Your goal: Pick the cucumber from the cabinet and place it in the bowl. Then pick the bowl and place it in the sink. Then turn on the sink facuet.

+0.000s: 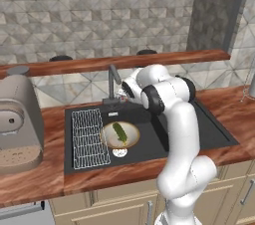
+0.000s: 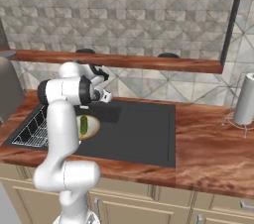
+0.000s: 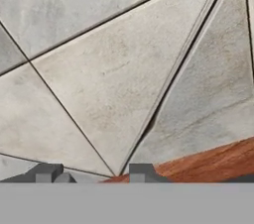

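Glossy white arm (image 1: 182,134) above matte black sink (image 1: 209,129).

a wire rack (image 1: 90,138) lies flat at centre left of the left base view. a large beige coffee machine (image 1: 17,122) stands on the reddish wood counter (image 1: 30,179) at the left edge of the frame. a wooden ledge (image 1: 119,61) runs across the middle of the frame below a wall of grey triangular tiles (image 1: 99,10), with two dark round items (image 1: 61,58) sitting on it. in the right base view, a paper towel roll (image 2: 244,100) stands upright on a wire holder at the far right. beige cupboard doors (image 1: 119,204) line the bottom.
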Available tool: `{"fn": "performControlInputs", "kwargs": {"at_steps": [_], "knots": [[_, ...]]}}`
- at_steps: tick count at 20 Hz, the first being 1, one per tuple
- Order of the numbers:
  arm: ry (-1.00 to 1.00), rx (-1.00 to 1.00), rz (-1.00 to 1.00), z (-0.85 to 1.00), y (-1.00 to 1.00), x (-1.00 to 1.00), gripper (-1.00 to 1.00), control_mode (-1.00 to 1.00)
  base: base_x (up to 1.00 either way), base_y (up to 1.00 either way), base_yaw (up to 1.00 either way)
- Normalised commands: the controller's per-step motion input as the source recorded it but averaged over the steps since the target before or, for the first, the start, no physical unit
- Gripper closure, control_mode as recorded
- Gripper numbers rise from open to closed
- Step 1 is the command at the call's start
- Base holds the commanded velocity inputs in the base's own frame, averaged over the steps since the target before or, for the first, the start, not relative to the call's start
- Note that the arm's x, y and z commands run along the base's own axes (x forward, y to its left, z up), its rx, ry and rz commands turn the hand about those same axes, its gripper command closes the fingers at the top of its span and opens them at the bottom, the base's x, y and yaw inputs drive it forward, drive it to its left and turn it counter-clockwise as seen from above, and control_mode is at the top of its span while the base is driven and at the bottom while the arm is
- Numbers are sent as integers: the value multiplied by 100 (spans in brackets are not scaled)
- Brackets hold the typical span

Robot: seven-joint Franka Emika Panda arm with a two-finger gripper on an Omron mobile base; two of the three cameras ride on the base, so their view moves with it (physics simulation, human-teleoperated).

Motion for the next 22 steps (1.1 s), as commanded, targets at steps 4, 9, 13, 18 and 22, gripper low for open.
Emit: {"fn": "performControlInputs", "kwargs": {"at_steps": [4, 9, 13, 18, 22], "knots": [[9, 25, -14, -11, -100, 0, 100, -100, 0, 0, 0], [8, 26, -15, -6, -100, 0, 100, -100, 0, 0, 0], [8, 28, -15, -12, -100, 0, 100, -100, 0, 0, 0], [9, 25, -14, -18, -100, 0, 100, -100, 0, 0, 0], [7, 24, -12, -19, -100, -3, 100, -100, 0, 0, 0]]}}
